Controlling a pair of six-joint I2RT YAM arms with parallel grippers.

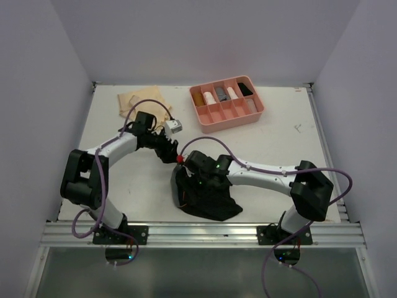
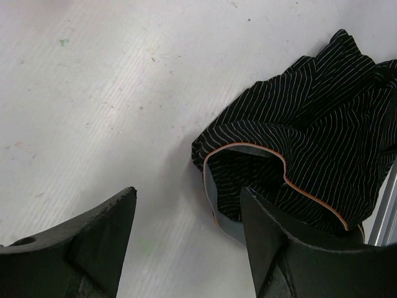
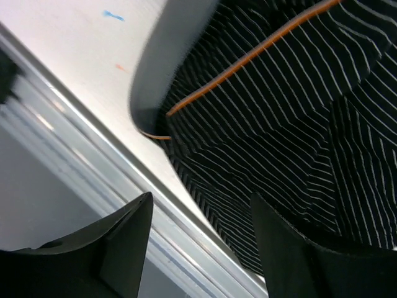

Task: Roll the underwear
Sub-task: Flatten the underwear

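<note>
My left tool [image 2: 187, 195] hangs over the white desk [image 2: 93, 93], its two dark, matte, wedge-shaped fingers [image 2: 99, 242] spread wide with bare surface and the edge of a garment between them. Close up, the desk shows a fine ribbed grain, scuffed and flecked with small coloured marks.

Mostly to the right of that tool lies the black pinstriped cloth underwear [image 2: 310, 136]. It is a soft, crumpled heap of thin white stripes on black, edged with a narrow orange piping. Its waistband gapes open and shows a smooth grey inner face. My right-hand finger on this tool sits at the edge of that opening, though I cannot tell whether it touches the cloth.

My right tool [image 3: 201, 202] is also spread, with nothing pinched. It hovers above the same garment where the fabric folds into flat, angular pleats beside the ribbed aluminium rail [image 3: 93, 155] along the desk's near edge.

From above, the black garment sits near the middle of the desk toward the front, with both wrists meeting over its far-left corner. A pale tan cloth garment [image 1: 141, 102] lies flat and wrinkled at the far left. At the far side, a rigid pink plastic divided tray [image 1: 236, 123] holds small bundles in its back compartments, too small to tell apart.
</note>
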